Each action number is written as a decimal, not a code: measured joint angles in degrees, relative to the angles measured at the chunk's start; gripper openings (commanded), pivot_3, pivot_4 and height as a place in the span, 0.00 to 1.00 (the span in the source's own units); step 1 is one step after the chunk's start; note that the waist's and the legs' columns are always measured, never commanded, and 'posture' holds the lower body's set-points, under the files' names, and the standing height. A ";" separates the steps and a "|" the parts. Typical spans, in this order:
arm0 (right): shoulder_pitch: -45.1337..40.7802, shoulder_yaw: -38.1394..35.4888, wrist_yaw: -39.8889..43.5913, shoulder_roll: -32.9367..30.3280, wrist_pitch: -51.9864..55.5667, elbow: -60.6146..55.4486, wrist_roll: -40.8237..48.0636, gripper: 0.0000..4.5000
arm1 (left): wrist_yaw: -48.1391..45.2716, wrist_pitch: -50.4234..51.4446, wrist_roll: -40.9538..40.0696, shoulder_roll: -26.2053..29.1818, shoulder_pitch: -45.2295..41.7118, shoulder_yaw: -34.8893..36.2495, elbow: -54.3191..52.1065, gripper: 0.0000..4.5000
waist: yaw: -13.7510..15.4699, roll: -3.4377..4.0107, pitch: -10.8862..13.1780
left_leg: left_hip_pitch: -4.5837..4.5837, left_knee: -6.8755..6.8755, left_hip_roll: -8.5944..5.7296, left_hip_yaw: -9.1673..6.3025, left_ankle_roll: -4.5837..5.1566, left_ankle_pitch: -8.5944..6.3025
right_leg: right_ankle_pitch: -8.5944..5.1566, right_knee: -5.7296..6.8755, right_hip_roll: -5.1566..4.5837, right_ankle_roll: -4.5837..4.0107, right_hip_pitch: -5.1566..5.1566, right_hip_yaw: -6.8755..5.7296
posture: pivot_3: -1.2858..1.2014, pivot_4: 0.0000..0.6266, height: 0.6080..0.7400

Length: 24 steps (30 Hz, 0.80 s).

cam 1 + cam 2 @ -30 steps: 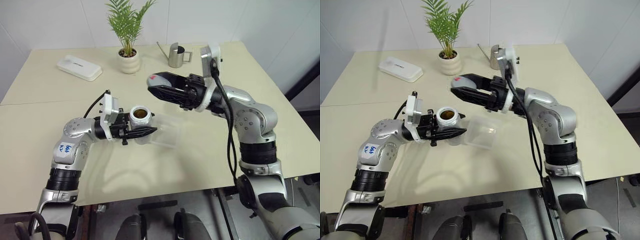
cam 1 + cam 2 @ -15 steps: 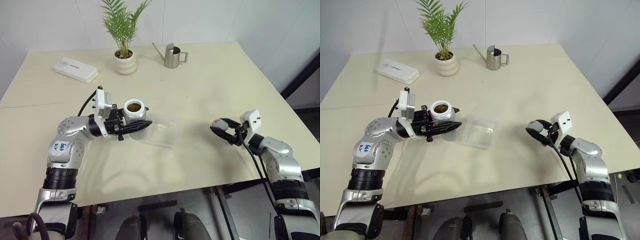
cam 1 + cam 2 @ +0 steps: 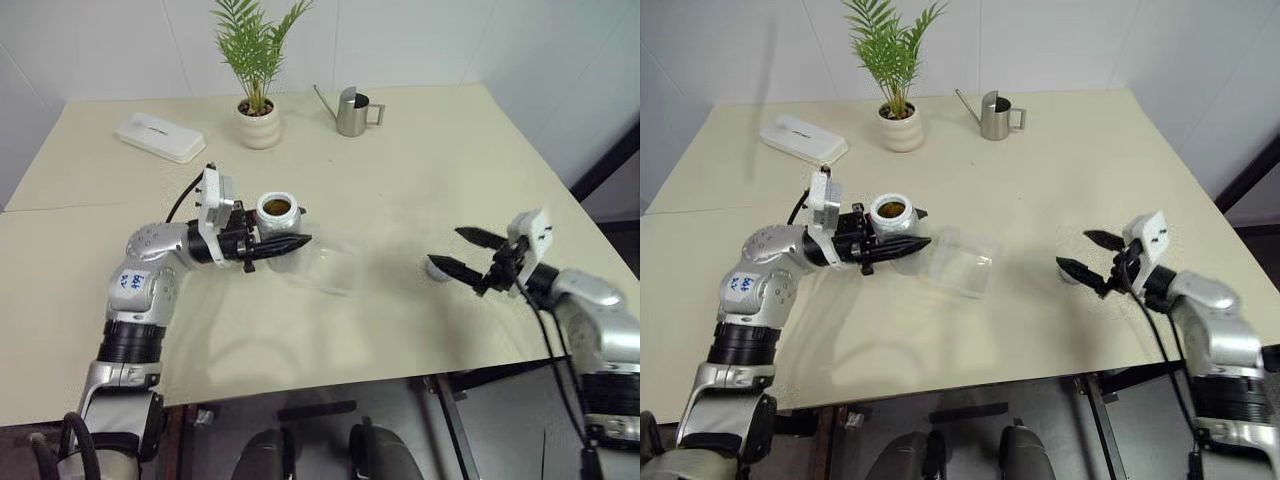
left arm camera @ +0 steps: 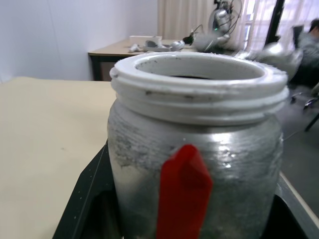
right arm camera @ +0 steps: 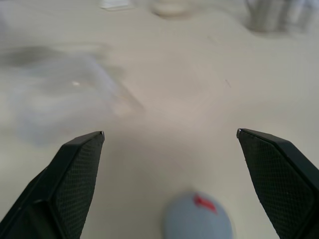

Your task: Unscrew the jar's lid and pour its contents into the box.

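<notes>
Left hand [image 3: 285, 245] grips jar [image 3: 278, 212]; lid [image 3: 437, 267] on table [image 3: 400, 180].

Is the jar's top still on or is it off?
Off. The jar stands open-mouthed in the left gripper, and the lid lies on the table by the open right gripper.

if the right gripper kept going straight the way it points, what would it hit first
Probably the bare table top well ahead; the small round grey lid lies on the table below the open right gripper, out of its path. Depth is uncertain.
</notes>
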 measured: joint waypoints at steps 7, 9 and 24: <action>0.77 1.59 -0.31 -2.49 12.11 -18.33 7.78 1.00 | 0.56 -6.04 7.58 0.42 -6.44 -3.25 7.58 0.45 | 0.81 -0.04 -0.02 | -0.05 -0.02 0.04 0.03 0.00 -0.07 | 0.02 -0.12 0.05 -0.04 -0.03 -0.02 | 0.52 0.24 1.00; 1.31 1.49 -1.71 -2.46 13.15 -20.36 8.37 1.00 | 2.39 -8.33 11.37 0.34 -7.57 -4.99 9.22 0.45 | 1.19 -0.04 -0.02 | -0.06 -0.01 0.02 0.05 0.04 -0.10 | 0.03 -0.15 0.07 -0.04 -0.03 -0.03 | 0.52 0.24 1.00; 8.61 -0.25 -8.74 0.72 11.90 -20.51 7.13 1.00 | 55.18 -52.75 69.12 2.22 -14.71 -23.65 18.36 0.45 | 2.67 -0.05 -0.02 | -0.20 0.14 -0.31 0.23 0.51 -0.26 | 0.25 -0.28 -0.42 0.37 -0.03 0.01 | 0.52 0.24 1.00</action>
